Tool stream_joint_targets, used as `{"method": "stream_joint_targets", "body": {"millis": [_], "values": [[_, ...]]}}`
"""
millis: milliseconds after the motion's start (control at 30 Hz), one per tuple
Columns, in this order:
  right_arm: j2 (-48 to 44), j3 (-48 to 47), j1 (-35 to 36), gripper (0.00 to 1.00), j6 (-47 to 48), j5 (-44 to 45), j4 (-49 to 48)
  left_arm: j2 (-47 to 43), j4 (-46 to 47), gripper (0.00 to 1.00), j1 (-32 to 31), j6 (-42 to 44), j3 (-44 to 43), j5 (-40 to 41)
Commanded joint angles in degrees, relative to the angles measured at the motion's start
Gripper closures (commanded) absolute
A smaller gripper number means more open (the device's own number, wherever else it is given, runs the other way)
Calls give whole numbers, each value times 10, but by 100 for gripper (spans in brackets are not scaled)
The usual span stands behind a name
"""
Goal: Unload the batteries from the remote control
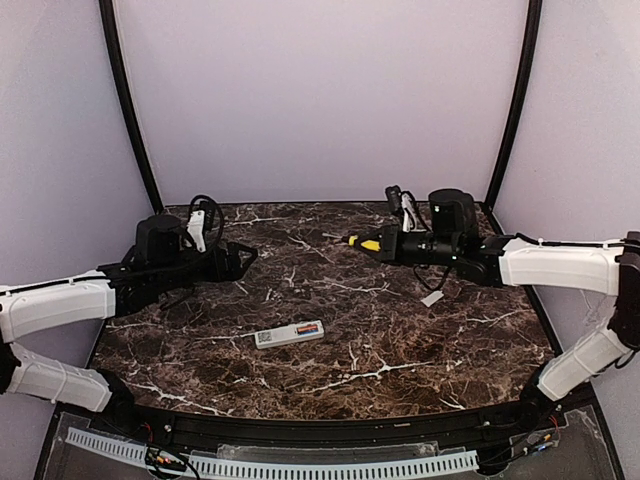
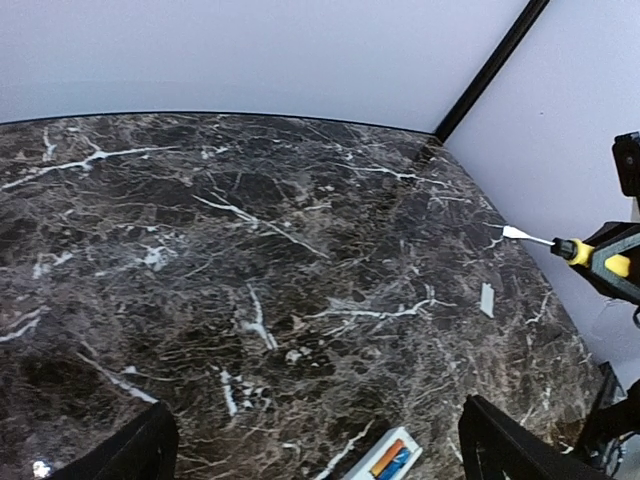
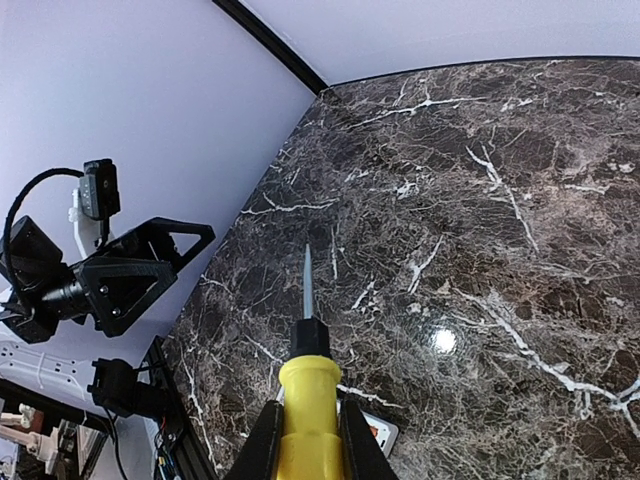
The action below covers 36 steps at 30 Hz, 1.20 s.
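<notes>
The remote control (image 1: 289, 334) lies on the marble table (image 1: 400, 350) near the front, compartment open. Blue and orange-red batteries (image 1: 306, 329) sit in its right end. In the left wrist view the remote (image 2: 372, 470) and batteries (image 2: 391, 459) show at the bottom edge. My left gripper (image 1: 245, 255) is open and empty, raised behind and left of the remote; its fingers (image 2: 505, 445) stand wide apart. My right gripper (image 1: 385, 244) is shut on the yellow stick tool (image 1: 365, 242), held above the table's back right. The tool (image 3: 310, 400) points left, the remote well below and in front of it.
A small flat white lid piece (image 1: 432, 298) lies on the table under the right arm; it also shows in the left wrist view (image 2: 487, 299). Black frame posts (image 1: 125, 100) and lilac walls enclose the back and sides. The left arm (image 3: 130, 270) shows in the right wrist view.
</notes>
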<state>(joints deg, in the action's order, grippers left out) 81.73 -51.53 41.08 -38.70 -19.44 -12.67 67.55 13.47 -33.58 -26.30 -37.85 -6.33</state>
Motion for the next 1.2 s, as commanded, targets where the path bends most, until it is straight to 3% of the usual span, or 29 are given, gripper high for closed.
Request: {"method": "stream_joint_targets", "body": {"millis": [0, 267, 467, 867, 1167], "values": [[-21, 5, -4, 100, 20, 19, 7, -33, -99, 2, 6, 95, 10, 111], [-43, 9, -15, 100, 41, 33, 37, -25, -216, 1, 5, 178, -35, 78], [-61, 8, -29, 100, 58, 46, 67, -7, -227, 3, -11, 184, -38, -49], [-85, 11, -44, 100, 74, 56, 100, 90, -299, 7, -106, 234, -80, -67], [-105, 24, -48, 100, 77, 62, 113, 182, -290, 10, -114, 259, -110, -74]]}}
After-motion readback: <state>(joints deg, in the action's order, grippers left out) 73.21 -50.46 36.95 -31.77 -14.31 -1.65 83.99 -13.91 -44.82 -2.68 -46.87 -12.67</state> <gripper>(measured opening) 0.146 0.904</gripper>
